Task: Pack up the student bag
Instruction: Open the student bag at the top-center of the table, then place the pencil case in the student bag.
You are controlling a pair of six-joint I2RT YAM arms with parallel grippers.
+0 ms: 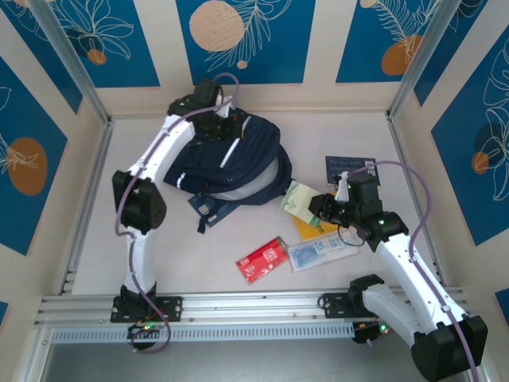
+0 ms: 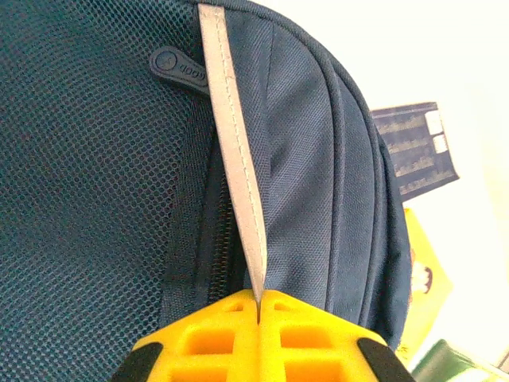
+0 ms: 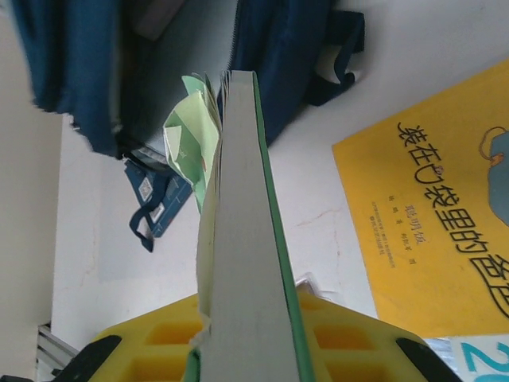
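Top view: the bag [image 1: 231, 163] lies on the table [image 1: 103, 223] in the upper middle of the frame. The left gripper [image 1: 225, 126] sits at the bag's upper edge. On the left wrist camera its yellow fingers [image 2: 318, 334] are pressed together, pinching the bag's white stripe [image 2: 235, 159]. Over at centre right, the right gripper [image 1: 316, 208] is clamped on a green book [image 1: 296, 196], just beside the bag's right edge. The right wrist camera has that book edge-on between the jaws, far end near the bag. A yellow book [image 1: 306, 227] lies just below the gripper, a navy booklet [image 1: 350, 167] above right, and a red card [image 1: 261, 259] at lower centre.
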